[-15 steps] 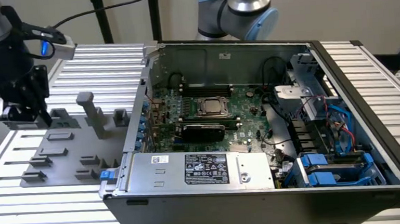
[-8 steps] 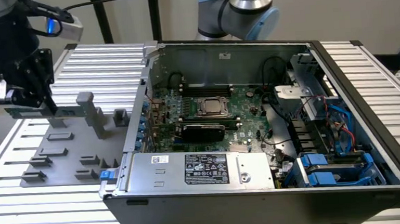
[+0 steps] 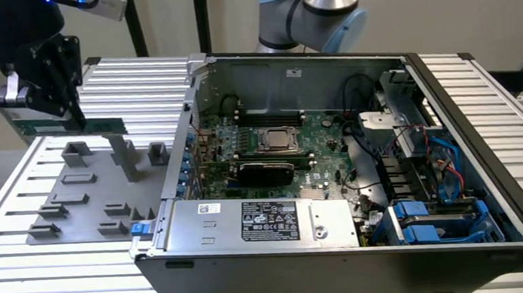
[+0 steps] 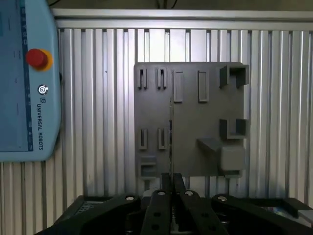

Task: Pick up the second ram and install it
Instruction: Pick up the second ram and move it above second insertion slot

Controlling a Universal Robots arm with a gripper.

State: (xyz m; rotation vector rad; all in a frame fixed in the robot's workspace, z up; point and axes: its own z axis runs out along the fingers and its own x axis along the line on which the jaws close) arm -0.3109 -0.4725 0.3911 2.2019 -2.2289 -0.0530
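The second ram (image 3: 97, 125), a thin green board, hangs level above the grey holder plate (image 3: 87, 198) at the exterior view's left. My gripper (image 3: 71, 119) is shut on its top edge. In the wrist view the second ram (image 4: 170, 142) shows edge-on as a thin line running out from between the fingers of the gripper (image 4: 172, 182), well above the holder plate (image 4: 188, 127). The open computer case (image 3: 479, 147) lies to the exterior view's right, with the motherboard (image 3: 319, 126) and its long black slot strips (image 3: 259, 111) inside.
Grey holder blocks (image 3: 124, 155) stand up from the plate just under the stick. A blue teach pendant (image 4: 24, 83) with a red stop button lies on the slatted aluminium table (image 3: 70, 281). The case wall (image 3: 190, 89) rises between plate and motherboard.
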